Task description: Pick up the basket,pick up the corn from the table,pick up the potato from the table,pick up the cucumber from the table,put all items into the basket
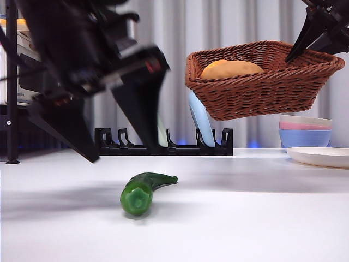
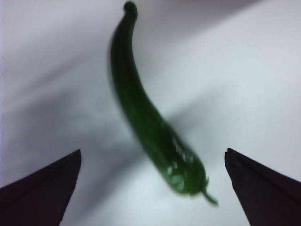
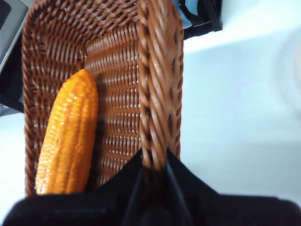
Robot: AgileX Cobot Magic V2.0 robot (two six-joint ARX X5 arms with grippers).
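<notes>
Table (image 1: 229, 218) carries only the cucumber among the task items. Basket (image 1: 262, 82) is lifted clear of the table, tilted, held by the right gripper (image 3: 153, 162), which is clamped on the braided rim. Left gripper (image 2: 150, 188), jaws spread wide, hangs above the cucumber with the fruit lying between the two jaws, not touching it. Corn (image 3: 68, 136) lies inside the basket along one wall. Cucumber (image 1: 143, 191) lies on the table, ungrasped. Potato: an orange lump shows above the rim in the front view; cannot tell it from the corn. Remaining, by my estimate: grasp cucumber, drop it in.
</notes>
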